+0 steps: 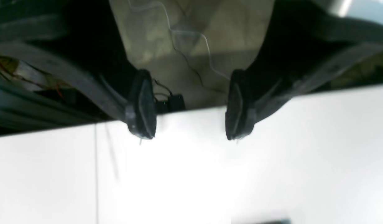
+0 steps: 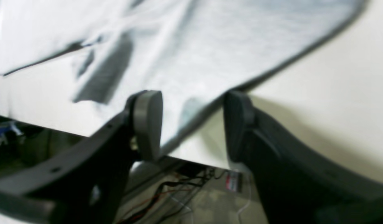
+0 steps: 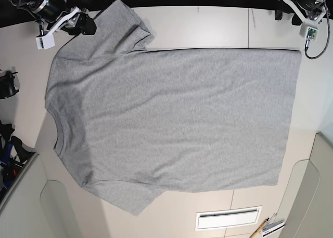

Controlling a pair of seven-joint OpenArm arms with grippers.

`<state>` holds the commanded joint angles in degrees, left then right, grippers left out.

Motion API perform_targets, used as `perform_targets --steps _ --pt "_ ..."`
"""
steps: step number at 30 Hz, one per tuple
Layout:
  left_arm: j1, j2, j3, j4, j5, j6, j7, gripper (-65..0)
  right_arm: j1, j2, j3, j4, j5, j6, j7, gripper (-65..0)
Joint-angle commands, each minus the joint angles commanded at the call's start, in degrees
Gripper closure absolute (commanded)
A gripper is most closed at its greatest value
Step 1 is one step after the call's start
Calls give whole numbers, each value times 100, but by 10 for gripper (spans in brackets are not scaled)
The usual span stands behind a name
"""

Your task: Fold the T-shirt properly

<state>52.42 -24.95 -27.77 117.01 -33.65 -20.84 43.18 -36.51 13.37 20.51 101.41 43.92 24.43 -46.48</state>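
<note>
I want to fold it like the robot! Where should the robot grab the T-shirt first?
Probably the sleeve edge of the T-shirt, from the table's top side. It lies flat, and the open right gripper already straddles that thin edge.

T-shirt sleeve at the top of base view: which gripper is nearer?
Right. The right gripper sits open at the edge of the T-shirt sleeve; the left gripper, also open, is over bare table off the hem corner.

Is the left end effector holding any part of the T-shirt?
No: in the left wrist view the left end effector is open over the bare white table, with no fabric between its fingers.
</note>
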Motion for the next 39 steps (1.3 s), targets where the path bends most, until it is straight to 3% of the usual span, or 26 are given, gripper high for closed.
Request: perform_targets --steps 4,10,16,18,23,26,29,37,39 --pt "-562 -44 0 -426 0 -4 0 -419 17 -22 -72 0 -68 0 17 -317" --pt "-1270 -527 -37 -1386 -35 4 264 -421 109 -17 -72 0 -245 -4 13 -317" --pt "-1652 -667 -463 -1991 -684 0 295 -421 111 -20 -72 0 -256 -2 15 -317" --pt "-1784 -664 -621 -2170 -1226 -7 411 -421 109 -20 -72 0 -254 -2 15 -317" --pt "-2199 -662 -675 -2745 -2114 -289 684 -421 111 -20 -72 0 -256 -2 15 -317" --pt "-2430 -662 -675 -3176 -2288 -310 684 -421 111 -20 -72 0 -254 -2 15 -317" --pt "-2490 -660 -675 -3375 -2645 -605 815 -421 111 -22 -72 0 -249 -2 15 -317" --pt "-2476 -636 -531 -3375 -2826 -907 979 -419 286 -24 -79 0 -144 0 17 -316" --pt "-2476 -636 -363 -3375 -2776 -1045 979 -417 328 -24 -116 0 -146 0 15 -283"
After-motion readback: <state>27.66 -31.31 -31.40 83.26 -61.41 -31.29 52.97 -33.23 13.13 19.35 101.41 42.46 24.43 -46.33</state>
